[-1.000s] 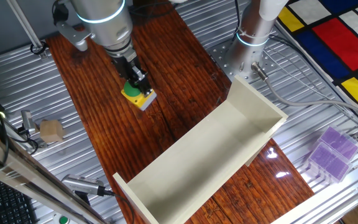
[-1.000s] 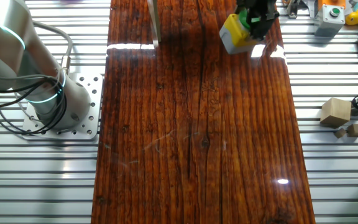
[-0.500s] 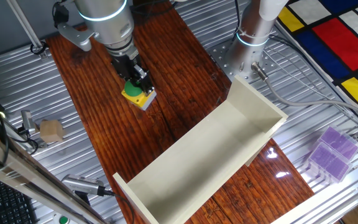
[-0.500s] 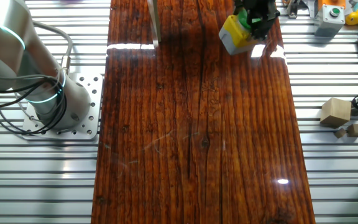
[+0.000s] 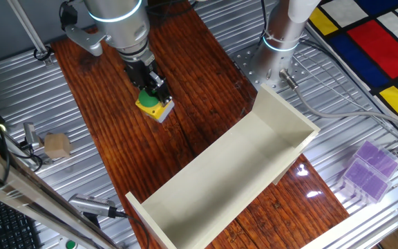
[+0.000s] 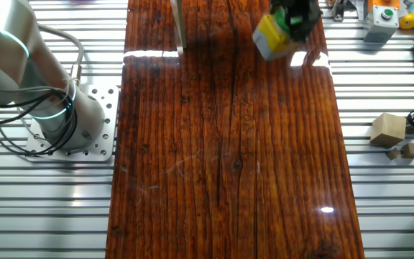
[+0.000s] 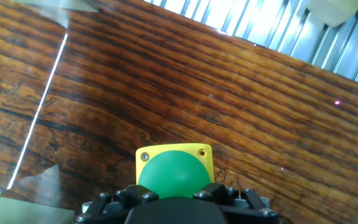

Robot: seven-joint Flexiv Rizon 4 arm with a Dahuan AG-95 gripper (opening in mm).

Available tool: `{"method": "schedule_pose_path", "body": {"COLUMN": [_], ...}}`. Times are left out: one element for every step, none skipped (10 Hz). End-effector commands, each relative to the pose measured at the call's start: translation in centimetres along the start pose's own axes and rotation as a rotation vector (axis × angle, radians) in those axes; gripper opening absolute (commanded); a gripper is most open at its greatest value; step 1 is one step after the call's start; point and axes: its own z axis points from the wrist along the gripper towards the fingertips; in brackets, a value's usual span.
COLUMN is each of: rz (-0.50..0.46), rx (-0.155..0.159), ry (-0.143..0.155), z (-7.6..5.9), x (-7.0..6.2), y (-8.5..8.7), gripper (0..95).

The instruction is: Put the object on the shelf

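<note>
The object [image 5: 155, 106] is a yellow box with a round green button. It tilts in my gripper [image 5: 150, 94] well above the dark wooden board [image 5: 206, 90], near its far left part. My gripper is shut on the object, black fingers at the button's sides. The other fixed view shows the object [image 6: 272, 37] under the gripper [image 6: 293, 19] at the top edge. In the hand view the green button [image 7: 174, 171] fills the gap between the fingers of the gripper [image 7: 174, 200]. The cream-white shelf [image 5: 286, 115] lies open-topped to the right, apart from the object.
A tan wooden cube [image 5: 57, 144] sits on the metal table at the left and also shows in the other fixed view [image 6: 388, 129]. Purple translucent boxes [image 5: 368, 169] stand at the right. The arm's base [image 5: 282, 34] is bolted behind the shelf.
My gripper has shifted slightly with the object still held, a little toward the top edge in the other fixed view. The shelf has not moved.
</note>
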Motion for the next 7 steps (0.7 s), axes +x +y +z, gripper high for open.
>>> {"method": "schedule_pose_path", "body": {"rz": [0.079, 0.117, 0.145, 0.179, 0.197, 0.212, 0.224], "rx": [-0.002, -0.003, -0.004, -0.007, -0.010, -0.011, -0.012], "ry": [0.013, 0.017, 0.017, 0.015, 0.013, 0.013, 0.014], "z": [-3.7, -4.5, -5.1, -5.4, -5.5, -5.5, -5.4], "x": [0.9, 1.3, 1.6, 1.9, 2.1, 2.2, 2.2], "y": [6.4, 8.4, 10.2, 12.2, 13.3, 14.1, 14.4], "gripper": [0.0, 0.0, 0.0, 0.0, 0.0, 0.0, 0.0]}}
